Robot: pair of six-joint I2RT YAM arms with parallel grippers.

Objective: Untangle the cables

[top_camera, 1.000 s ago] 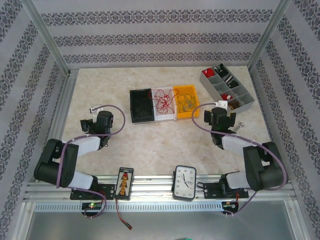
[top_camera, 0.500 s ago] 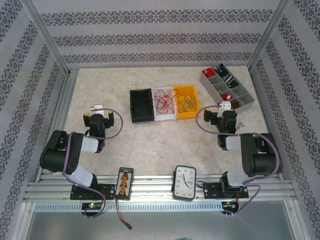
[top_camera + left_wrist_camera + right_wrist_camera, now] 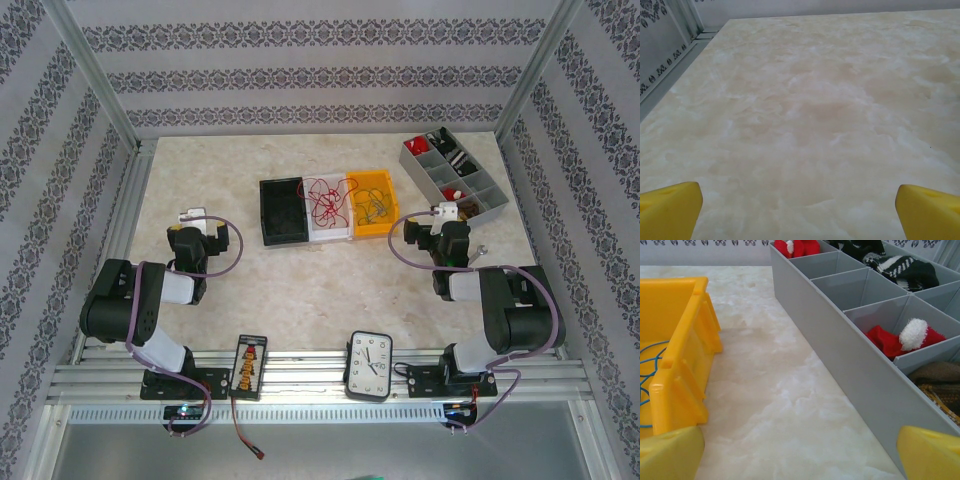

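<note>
The cables lie in a row of bins at the table's middle. Red wires [image 3: 324, 200] bunch in the white bin [image 3: 330, 232] and spill over its edges. Dark and blue wires [image 3: 372, 207] sit in the yellow bin [image 3: 383, 183]. My left gripper [image 3: 195, 228] is open over bare tabletop, well left of the bins, its yellow fingertips [image 3: 670, 210] wide apart with nothing between them. My right gripper [image 3: 443, 225] is open too, just right of the yellow bin [image 3: 687, 350]. A blue wire [image 3: 650, 371] shows inside that bin.
A black bin [image 3: 283, 212] stands left of the white one. A grey divided organiser [image 3: 479, 209] with red, black and knitted items stands at the back right, its wall [image 3: 860, 370] close to my right gripper. A clock [image 3: 369, 365] and a small black board [image 3: 248, 366] rest on the front rail.
Both arms have folded back, their elbows rising. The left gripper shifted slightly forward and right, the right slightly forward. Both stay open. The cables have not moved.
</note>
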